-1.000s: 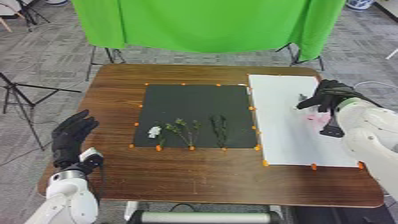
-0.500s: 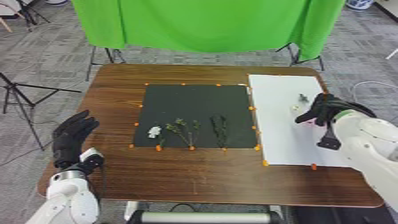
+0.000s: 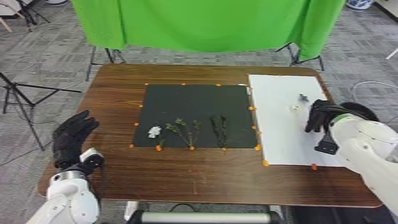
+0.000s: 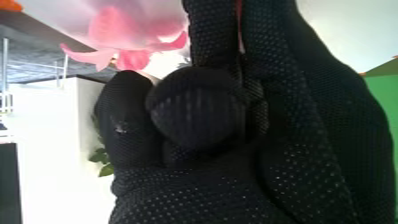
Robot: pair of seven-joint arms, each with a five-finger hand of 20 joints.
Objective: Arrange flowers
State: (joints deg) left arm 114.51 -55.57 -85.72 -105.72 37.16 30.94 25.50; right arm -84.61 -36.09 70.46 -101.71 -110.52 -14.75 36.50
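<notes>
1. Drawn nearer the robot: right hand point(image 3: 329, 110), over the white sheet point(image 3: 275, 135); whether wide, narrow or gripping, cannot tell.
2. Pink flower point(image 4: 133, 59), right wrist view: bloom beside this nearer hand; long axis probably runs along it, governing any lift.
3. Left hand point(image 3: 73, 134): fingers relaxed, well apart.

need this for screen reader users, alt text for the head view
Right robot hand over a white sheet on a brown table; to its left, green sprigs and a white flower lie on a black mat. Open left robot hand at far left.
</notes>
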